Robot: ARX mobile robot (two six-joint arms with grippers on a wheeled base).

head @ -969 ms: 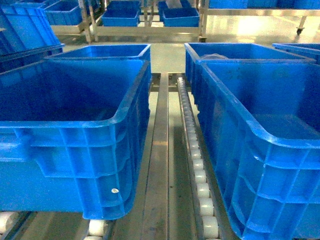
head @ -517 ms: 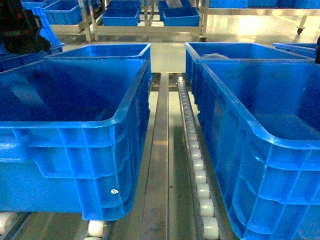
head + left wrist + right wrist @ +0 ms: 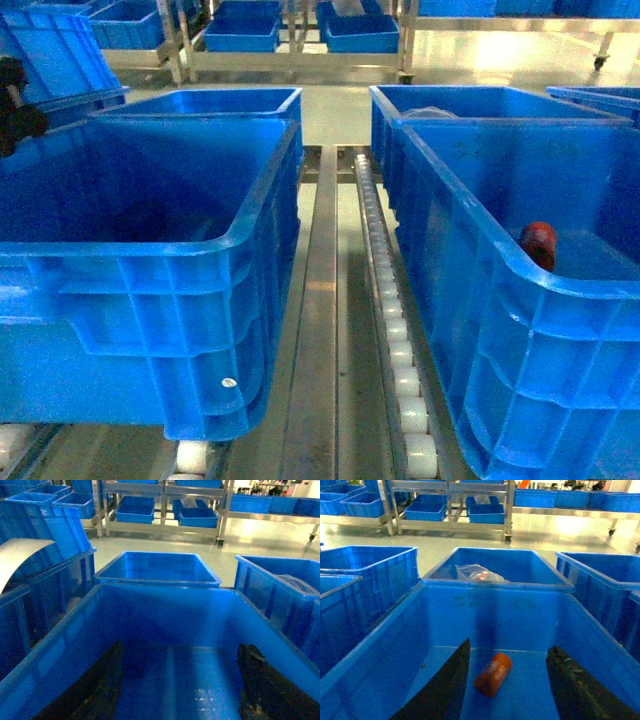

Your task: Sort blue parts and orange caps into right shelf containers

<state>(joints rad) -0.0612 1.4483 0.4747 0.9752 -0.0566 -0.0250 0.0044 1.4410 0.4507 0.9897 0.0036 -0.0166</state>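
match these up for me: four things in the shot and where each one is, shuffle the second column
Things
1. orange cap
2. clear plastic bag
3. white rollers
4. left gripper

Places
a. in the far right bin, behind the front one
b. over the left front bin, fingers apart and holding nothing
c. lying on the floor of the right front bin
d. in the track running between the two front bins

Pairs: 1-c, 2-a, 3-d, 4-b
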